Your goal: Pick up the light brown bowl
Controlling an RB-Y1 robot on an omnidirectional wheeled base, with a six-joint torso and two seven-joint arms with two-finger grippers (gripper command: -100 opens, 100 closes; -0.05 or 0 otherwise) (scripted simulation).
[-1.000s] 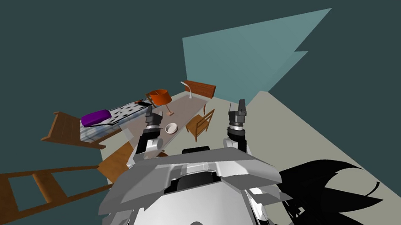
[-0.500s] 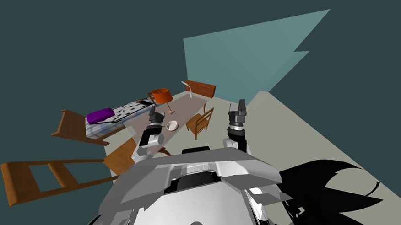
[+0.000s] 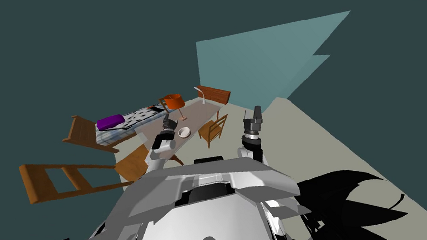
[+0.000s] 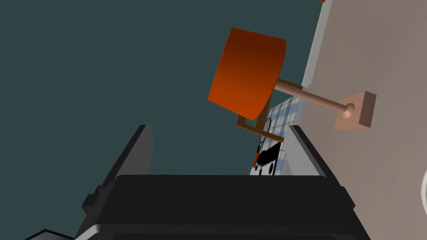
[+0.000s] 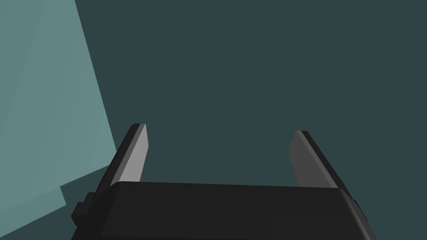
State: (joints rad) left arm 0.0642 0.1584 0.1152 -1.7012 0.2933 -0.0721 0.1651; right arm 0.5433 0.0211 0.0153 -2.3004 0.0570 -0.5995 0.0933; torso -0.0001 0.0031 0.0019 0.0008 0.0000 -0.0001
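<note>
Bed (image 3: 124, 120): left of the lamp, alongside the worktop.
Left end effector (image 3: 170, 121): just left of the lamp's foot, over the worktop; fingers apart, nothing between them.
Change: closer to the bowl than a second ago, after a turn of base and arm toward the worktop; judged mid-approach, no contact yet.
Lamp (image 3: 173, 101): orange shade, thin stem, block foot.
Worktop (image 3: 203, 115): long, pale grey-brown; carries lamp and bowl.
Bowl (image 3: 184, 132): just beside the lamp's foot, mouth up; small, round, shallow, near-white inside, light tan at the rim; off to one side of the finger line in the left wrist view, so re-aiming probably needed.
Chair (image 3: 212, 130): right of the lamp, at the worktop's edge.
Right end effector (image 3: 257, 109): well right of the lamp, raised; fingers apart, empty.
</note>
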